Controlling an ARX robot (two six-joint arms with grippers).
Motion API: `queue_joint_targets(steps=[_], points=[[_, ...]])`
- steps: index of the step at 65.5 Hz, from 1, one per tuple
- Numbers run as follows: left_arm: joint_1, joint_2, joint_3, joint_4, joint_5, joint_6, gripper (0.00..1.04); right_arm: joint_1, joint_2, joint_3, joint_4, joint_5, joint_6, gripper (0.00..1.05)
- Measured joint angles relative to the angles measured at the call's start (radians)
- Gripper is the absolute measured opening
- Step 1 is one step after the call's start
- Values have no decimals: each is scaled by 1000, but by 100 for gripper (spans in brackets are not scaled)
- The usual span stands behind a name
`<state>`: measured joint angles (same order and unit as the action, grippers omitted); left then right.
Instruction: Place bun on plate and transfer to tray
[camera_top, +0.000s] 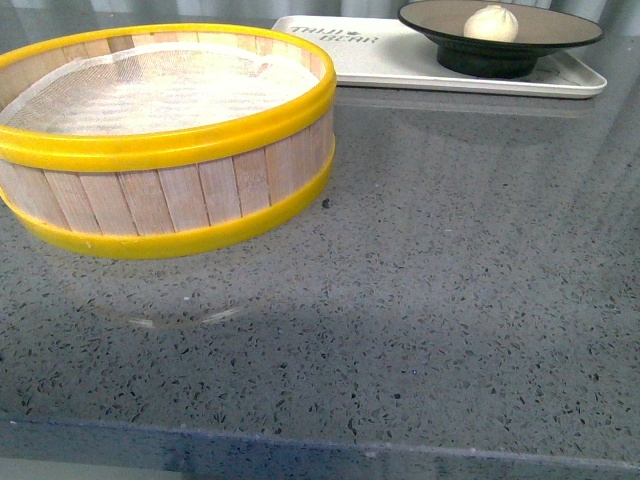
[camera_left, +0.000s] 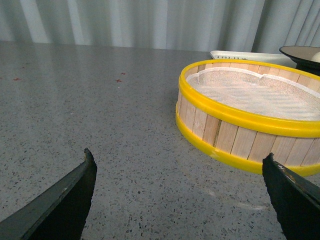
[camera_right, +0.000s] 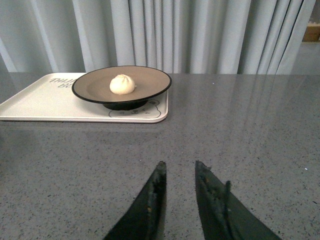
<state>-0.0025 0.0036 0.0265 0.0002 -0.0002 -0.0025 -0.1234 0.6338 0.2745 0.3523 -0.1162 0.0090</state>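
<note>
The white bun (camera_top: 491, 22) lies on the tan, black-rimmed plate (camera_top: 560, 28), and the plate stands on the white tray (camera_top: 380, 55) at the back right of the counter. The right wrist view shows the same: bun (camera_right: 122, 84), plate (camera_right: 150, 82), tray (camera_right: 40, 102). My right gripper (camera_right: 180, 167) is partly open and empty, low over the bare counter, well short of the tray. My left gripper (camera_left: 180, 162) is open and empty over the counter beside the steamer basket. Neither arm shows in the front view.
A wooden steamer basket (camera_top: 170, 190) with yellow bands and a white cloth liner stands at the front left; it also shows in the left wrist view (camera_left: 240, 140). The grey speckled counter (camera_top: 450, 300) ends at a front edge. Curtains hang behind.
</note>
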Motion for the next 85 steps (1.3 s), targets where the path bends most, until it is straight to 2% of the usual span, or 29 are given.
queue_joint_targets(steps=[6,9,15,20,85], points=[[0,0,0,0,0,0,98,18,-35,-39,5,13,-3,1],[0,0,0,0,0,0,98,26,-50,-58,5,20,-5,2],[0,0,0,0,0,0,98,91,-86,-94,5,111,-6,2],[0,0,0,0,0,0,98,119,-126,-127,3,111,-6,2],[0,0,0,0,0,0,98,121,-447,-270,-160,116,-6,2]])
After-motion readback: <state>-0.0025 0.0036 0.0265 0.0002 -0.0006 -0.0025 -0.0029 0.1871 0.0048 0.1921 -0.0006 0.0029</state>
